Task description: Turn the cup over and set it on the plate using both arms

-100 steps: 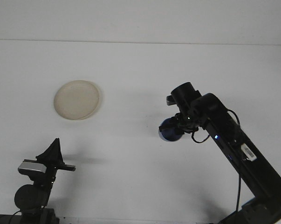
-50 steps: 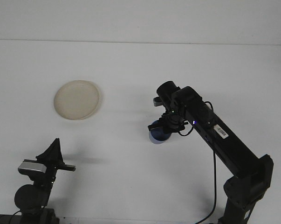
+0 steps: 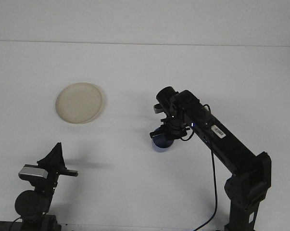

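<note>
The right gripper (image 3: 165, 135), clamped on the blue cup (image 3: 161, 143), has swung toward nine o'clock, nearer the plate (image 3: 79, 103) (left gripper (image 3: 56, 156) idle, opening unclear).

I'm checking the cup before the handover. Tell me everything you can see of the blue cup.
The blue cup is small, dark blue and rounded, with a paler blue lower edge; its material is unclear. It sits right of the table's centre, well apart from the cream plate. The right gripper is on it from above and hides its top. It is upright; whether it is resting on the white table cannot be told.
</note>
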### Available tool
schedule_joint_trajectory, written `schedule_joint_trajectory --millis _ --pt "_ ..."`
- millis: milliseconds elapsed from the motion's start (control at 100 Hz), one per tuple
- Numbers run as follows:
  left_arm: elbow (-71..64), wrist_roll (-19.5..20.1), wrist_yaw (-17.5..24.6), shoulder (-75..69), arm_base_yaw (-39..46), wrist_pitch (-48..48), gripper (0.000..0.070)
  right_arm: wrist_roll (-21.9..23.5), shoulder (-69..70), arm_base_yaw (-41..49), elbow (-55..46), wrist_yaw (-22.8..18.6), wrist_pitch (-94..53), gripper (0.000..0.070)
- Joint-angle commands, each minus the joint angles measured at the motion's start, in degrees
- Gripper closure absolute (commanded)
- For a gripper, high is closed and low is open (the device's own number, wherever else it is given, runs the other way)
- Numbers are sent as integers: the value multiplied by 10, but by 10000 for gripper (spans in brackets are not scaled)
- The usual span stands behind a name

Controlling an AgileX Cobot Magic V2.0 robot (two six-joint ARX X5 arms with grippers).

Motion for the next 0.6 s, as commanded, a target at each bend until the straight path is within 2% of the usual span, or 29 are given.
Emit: schedule_joint_trajectory --millis 0,60,210,330,400,450,590 --pt "-11 4 -2 -1 1 6 688 -10 14 5 16 -2 -14 638" --pt "-11 4 -2 -1 1 6 688 -11 14 5 16 -2 -14 600" --pt "-11 4 -2 -1 1 6 689 -13 14 5 16 -2 -13 580" --pt "-11 4 -2 -1 1 6 689 -12 14 5 16 -2 -13 466" --pt "-11 4 -2 -1 1 6 688 -13 14 5 17 -2 -13 367" --pt "-11 4 -2 -1 1 6 689 -15 13 4 21 -2 -13 321" --pt "-11 4 -2 -1 1 6 689 -29 3 -1 42 -17 -16 311"
